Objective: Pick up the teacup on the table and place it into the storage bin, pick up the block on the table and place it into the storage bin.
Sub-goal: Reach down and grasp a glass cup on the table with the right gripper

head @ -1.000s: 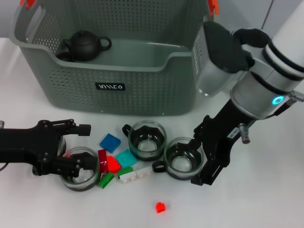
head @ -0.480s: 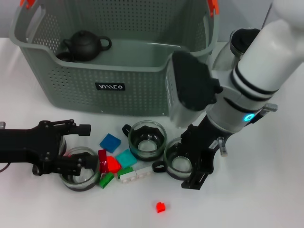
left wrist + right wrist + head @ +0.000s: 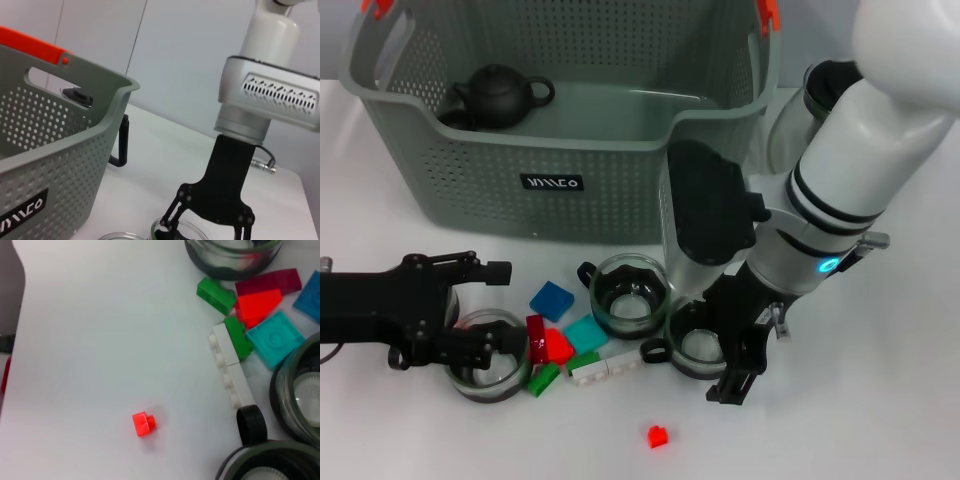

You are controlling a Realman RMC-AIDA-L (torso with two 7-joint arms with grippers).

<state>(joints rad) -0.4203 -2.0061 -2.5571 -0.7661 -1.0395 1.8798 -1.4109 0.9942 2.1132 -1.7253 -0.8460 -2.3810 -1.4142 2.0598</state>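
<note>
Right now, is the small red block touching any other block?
No, the small red block lies alone on the table, apart from the block cluster.

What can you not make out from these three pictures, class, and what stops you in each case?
- Head view: whether the right hand is closed on the right-most teacup; its dark fingers cover the rim.
- Head view: whether the left hand actually touches the left teacup.
- Head view: the storage bin far rim, cut off by the top edge.
- Head view: the clear object behind the right arm, mostly hidden.
- Left wrist view: the teapot, which is out of view.
</note>
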